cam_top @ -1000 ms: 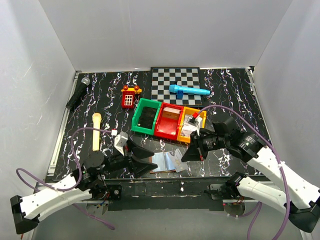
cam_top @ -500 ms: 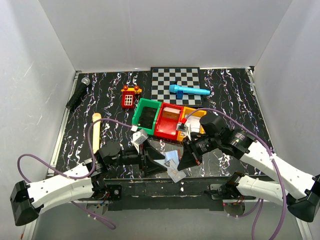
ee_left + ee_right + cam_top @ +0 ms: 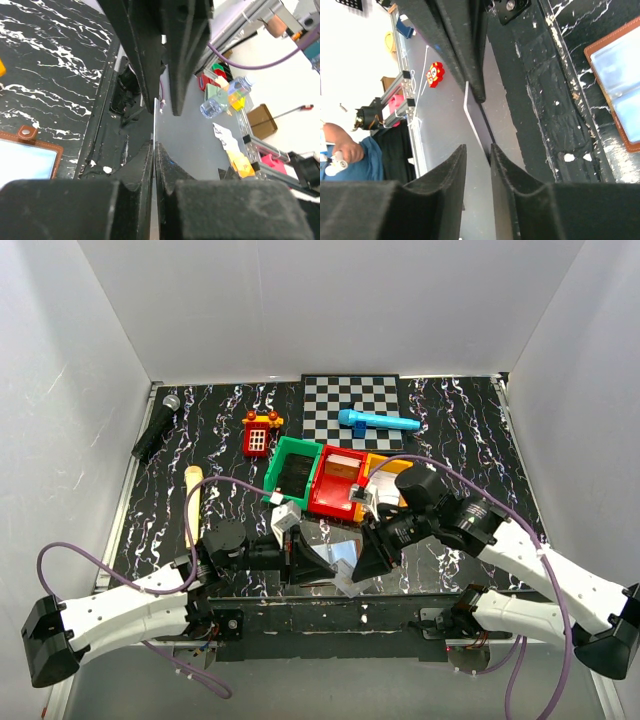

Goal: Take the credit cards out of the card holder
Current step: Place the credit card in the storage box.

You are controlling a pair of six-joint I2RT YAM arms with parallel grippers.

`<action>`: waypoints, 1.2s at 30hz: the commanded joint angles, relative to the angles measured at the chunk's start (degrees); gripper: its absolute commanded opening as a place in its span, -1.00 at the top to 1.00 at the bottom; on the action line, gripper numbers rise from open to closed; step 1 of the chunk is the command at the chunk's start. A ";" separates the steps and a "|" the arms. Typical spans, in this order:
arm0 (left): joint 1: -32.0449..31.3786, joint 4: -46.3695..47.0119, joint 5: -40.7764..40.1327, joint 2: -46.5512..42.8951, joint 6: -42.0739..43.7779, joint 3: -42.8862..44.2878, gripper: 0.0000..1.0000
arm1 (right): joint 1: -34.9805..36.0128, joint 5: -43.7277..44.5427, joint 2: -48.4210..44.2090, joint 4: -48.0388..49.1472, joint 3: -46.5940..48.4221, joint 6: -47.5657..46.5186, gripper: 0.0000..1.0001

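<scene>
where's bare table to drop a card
Bare table right of the checkerboard, up to the right edge. Another patch between the black mic and red toy. Crowded at front centre: left arm and right arm over the card holder.

**Two grippers nose to nose, one card between them**

My left arm (image 3: 130,605) is held well above the desk (image 3: 470,430), stretched from its base toward the right. Its wrist is roughly level and the left gripper (image 3: 312,562) points at its partner. Its fingers (image 3: 100,210) are pressed together, pinching a thin credit card (image 3: 155,115) seen edge-on.

My right arm (image 3: 545,565) comes in from the other side, with the elbow raised and the forearm sloping down and left. The right gripper (image 3: 365,560) meets the left one tip to tip. In the right wrist view its fingers (image 3: 420,200) stand slightly parted, and the card's edge runs into the gap. I cannot tell whether either finger touches it.
</scene>
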 commanded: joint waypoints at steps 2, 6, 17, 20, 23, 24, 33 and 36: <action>0.27 1.21 -8.40 -2.79 -2.89 -1.73 1.00 | 0.37 3.15 -4.96 8.21 -0.22 3.62 0.12; 0.27 3.85 -14.64 -8.05 -6.76 -6.21 1.00 | 0.20 9.57 -8.92 13.66 -3.56 7.93 0.06; 0.27 5.60 -15.72 -12.03 -10.11 -9.47 1.00 | 0.20 16.34 -10.51 18.34 -7.97 11.64 0.06; 0.27 7.10 -14.31 -11.24 -10.46 -9.47 1.00 | 0.20 17.92 -11.03 19.91 -8.32 12.33 0.03; 0.27 7.72 -13.17 -10.44 -10.38 -9.47 1.00 | 0.20 20.29 -12.26 21.06 -8.41 12.60 -0.01; 0.27 7.81 -12.99 -10.36 -10.38 -9.56 1.00 | 0.20 21.35 -12.70 20.98 -8.23 12.51 -0.03; 0.27 7.80 -12.90 -11.23 -10.02 -9.73 1.00 | 0.20 21.72 -12.18 19.74 -7.00 10.84 -0.01; 0.27 9.21 -12.64 -11.58 -10.20 -10.17 1.00 | 0.20 17.76 -10.69 20.88 -7.52 11.28 0.07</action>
